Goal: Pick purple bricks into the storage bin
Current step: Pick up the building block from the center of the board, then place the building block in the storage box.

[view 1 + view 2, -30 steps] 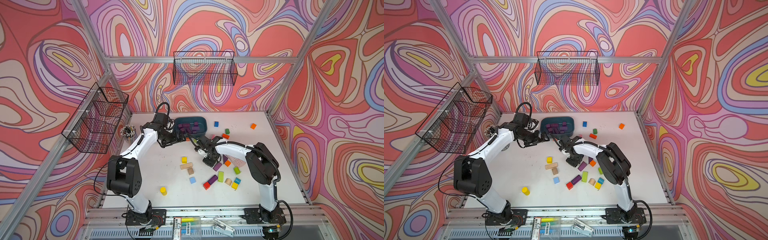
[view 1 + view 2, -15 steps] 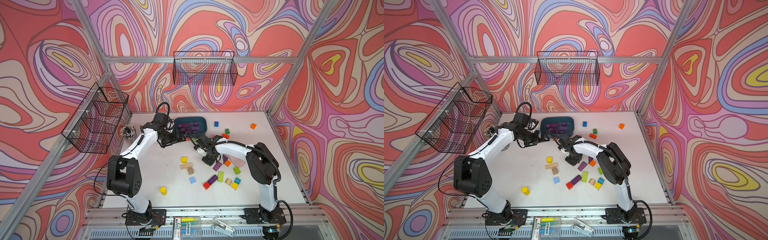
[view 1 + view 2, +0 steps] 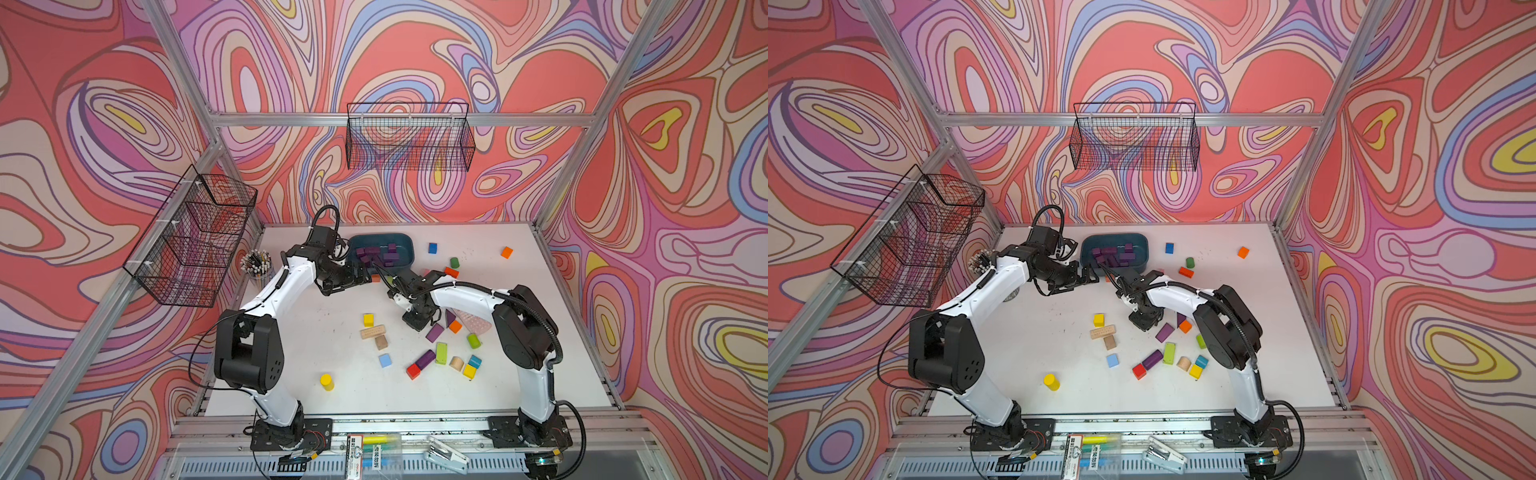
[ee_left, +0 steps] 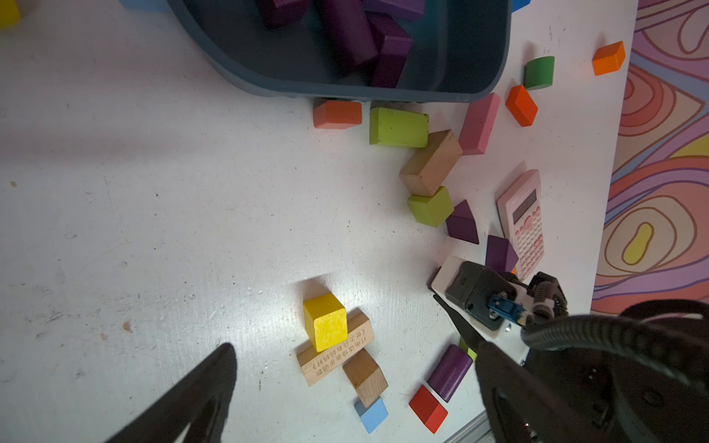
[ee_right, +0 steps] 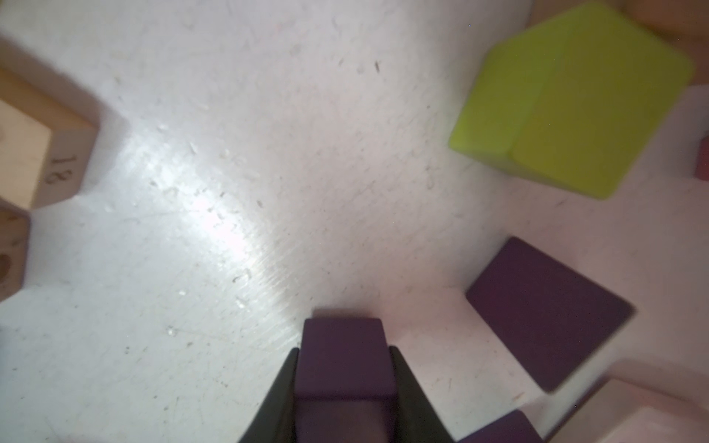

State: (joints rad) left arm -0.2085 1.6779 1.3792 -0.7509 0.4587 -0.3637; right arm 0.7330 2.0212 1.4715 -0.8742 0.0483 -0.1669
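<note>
Right arm [image 3: 469,293]: base at the near right edge of the counter [image 3: 316,332], elbow up, forearm reaching in toward the middle. The wrist is pitched down, so the right tool [image 3: 419,321] points at the surface. In the right wrist view we see its jaws clamped on two sides of a purple brick [image 5: 344,364], which fills the gap between them. We can't tell if that brick is off the counter or resting on it. A second purple brick [image 5: 546,314] lies flat just beside it, with a lime block [image 5: 571,99] a bit further out.

Left arm [image 3: 286,286]: stretched from the near left base toward the far side, forearm roughly level. The left tool [image 3: 360,275] hangs over the counter just on the near side of the bin [image 3: 405,240], jaws spread wide, nothing between them.

The bin sits mid-counter at the far side, with several purple bricks [image 3: 380,254] piled inside.

Loose purple on the counter:
- a bar [image 3: 434,332] just beside the right tool
- a second bar [image 3: 426,359] nearer the front, touching a red cube [image 3: 413,371]
- a wedge [image 3: 449,318] by the pink calculator [image 3: 471,324]
</note>
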